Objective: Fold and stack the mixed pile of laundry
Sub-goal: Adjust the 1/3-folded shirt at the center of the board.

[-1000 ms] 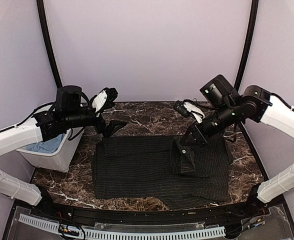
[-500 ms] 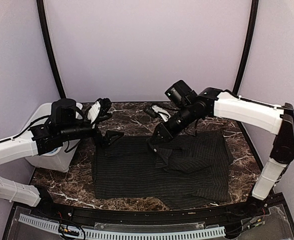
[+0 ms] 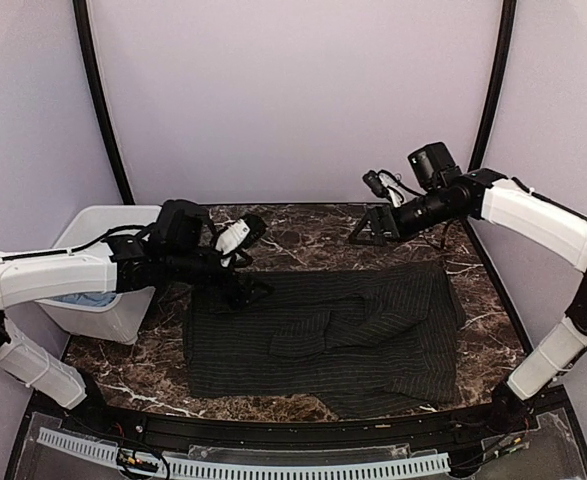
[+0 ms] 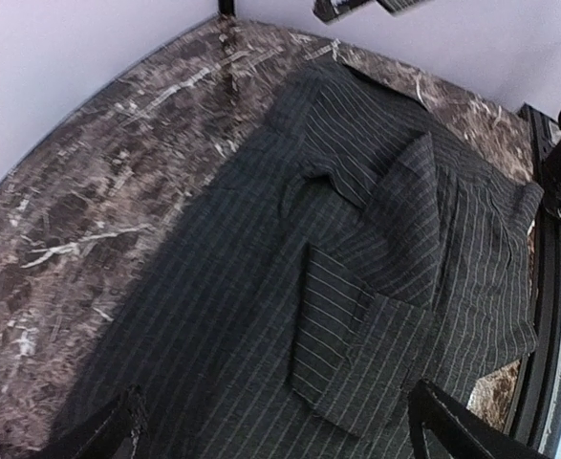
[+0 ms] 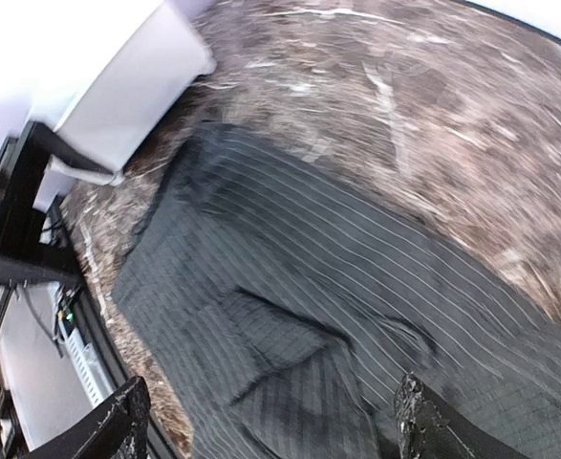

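Note:
The black pinstriped shirt [image 3: 393,345] lies spread flat on the marble table, one sleeve [image 3: 308,338] folded across its middle. My left gripper [image 3: 248,293] hangs open just over the shirt's far left corner. In the left wrist view the left gripper [image 4: 275,435] has only cloth below it, with the sleeve cuff [image 4: 356,354] lying there. My right gripper [image 3: 366,233] is open and raised above the table's far side, holding nothing. In the right wrist view the right gripper [image 5: 266,426] looks down on the shirt [image 5: 337,258]. A bit of light blue T-shirt [image 3: 71,297] shows in the bin.
A white plastic bin [image 3: 108,225] stands at the table's left edge, under my left arm, and shows as the white bin [image 5: 127,86] in the right wrist view. Bare marble [image 3: 303,235] lies beyond the shirt. A black rail [image 3: 273,430] runs along the near edge.
My right gripper let go of the sleeve on the shirt's middle, opened, and pulled up and back to the far right. My left arm swung right and lower toward the shirt's corner.

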Tool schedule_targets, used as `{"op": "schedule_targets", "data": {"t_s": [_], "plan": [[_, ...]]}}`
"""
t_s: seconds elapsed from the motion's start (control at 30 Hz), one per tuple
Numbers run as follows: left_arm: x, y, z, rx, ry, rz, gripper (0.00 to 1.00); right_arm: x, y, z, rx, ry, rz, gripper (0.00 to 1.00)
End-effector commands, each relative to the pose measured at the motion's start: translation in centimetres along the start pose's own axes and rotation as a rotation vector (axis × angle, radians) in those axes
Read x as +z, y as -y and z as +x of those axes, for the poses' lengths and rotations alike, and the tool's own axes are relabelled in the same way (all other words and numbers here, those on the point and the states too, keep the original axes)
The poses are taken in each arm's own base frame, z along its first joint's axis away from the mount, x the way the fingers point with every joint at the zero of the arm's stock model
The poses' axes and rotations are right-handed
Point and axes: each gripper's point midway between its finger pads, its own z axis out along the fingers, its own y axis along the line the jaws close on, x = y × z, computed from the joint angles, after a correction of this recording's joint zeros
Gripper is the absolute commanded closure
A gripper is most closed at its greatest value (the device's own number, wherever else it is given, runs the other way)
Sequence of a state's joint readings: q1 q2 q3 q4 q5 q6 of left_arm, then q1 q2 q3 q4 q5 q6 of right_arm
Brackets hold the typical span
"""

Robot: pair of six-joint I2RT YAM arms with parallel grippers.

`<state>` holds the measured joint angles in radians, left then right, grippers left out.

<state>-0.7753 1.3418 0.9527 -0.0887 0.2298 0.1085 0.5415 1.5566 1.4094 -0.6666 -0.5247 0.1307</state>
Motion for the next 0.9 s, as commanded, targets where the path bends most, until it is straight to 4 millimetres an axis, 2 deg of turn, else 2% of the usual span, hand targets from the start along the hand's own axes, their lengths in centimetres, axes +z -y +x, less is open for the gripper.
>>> {"op": "schedule_targets", "data": {"t_s": [0.0,0.1,0.13,0.17,0.2,0.23,0.27,0.3,0.4,0.43,0.47,0.5,0.6,0.7,0.87], "plan": [[3.4,3.3,1.6,0.002,-0.129,0.082,0.09,0.8,3.7,4.3,0.132,-0.05,0.068,0.16],[6.4,5.7,2.1,-0.014,-0.206,0.098,0.14,1.0,5.7,6.7,0.204,-0.059,0.112,0.18],[6.9,7.0,1.5,-0.002,-0.21,0.109,0.14,1.0,6.3,7.3,0.22,-0.061,0.121,0.18],[7.9,7.2,2.5,-0.015,-0.248,0.085,0.15,0.8,7.0,7.7,0.237,-0.058,0.134,0.18],[8.2,8.3,2.2,-0.009,-0.257,0.089,0.15,0.6,7.6,8.1,0.251,-0.057,0.149,0.18],[8.9,8.4,3.2,-0.024,-0.295,0.068,0.15,0.5,8.2,8.3,0.262,-0.056,0.166,0.18],[9.2,9.1,2.8,-0.026,-0.296,0.069,0.15,0.2,9.0,8.4,0.269,-0.046,0.189,0.18],[9.9,9.2,3.7,-0.051,-0.324,0.053,0.16,0.0,9.8,8.5,0.279,-0.042,0.213,0.18],[11.0,10.9,3.6,-0.086,-0.332,0.07,0.19,-0.8,11.9,7.5,0.316,0.015,0.245,0.19],[11.6,10.8,4.0,-0.091,-0.342,0.055,0.21,-1.0,12.4,6.9,0.325,0.038,0.253,0.19],[11.9,10.8,3.4,-0.107,-0.33,0.037,0.22,-1.2,12.8,6.1,0.325,0.06,0.26,0.2],[12.4,10.8,3.9,-0.116,-0.348,0.026,0.24,-1.2,13.1,5.4,0.324,0.077,0.27,0.2],[13.2,9.3,3.6,-0.146,-0.342,-0.069,0.28,-0.9,14.2,3.7,0.312,0.099,0.287,0.22],[13.8,8.7,4.3,-0.16,-0.382,-0.117,0.3,-0.2,15.5,3.1,0.299,0.08,0.316,0.24],[14.3,8.0,6.8,-0.169,-0.465,-0.167,0.32,1.0,17.2,3.0,0.292,0.061,0.35,0.28]]}}
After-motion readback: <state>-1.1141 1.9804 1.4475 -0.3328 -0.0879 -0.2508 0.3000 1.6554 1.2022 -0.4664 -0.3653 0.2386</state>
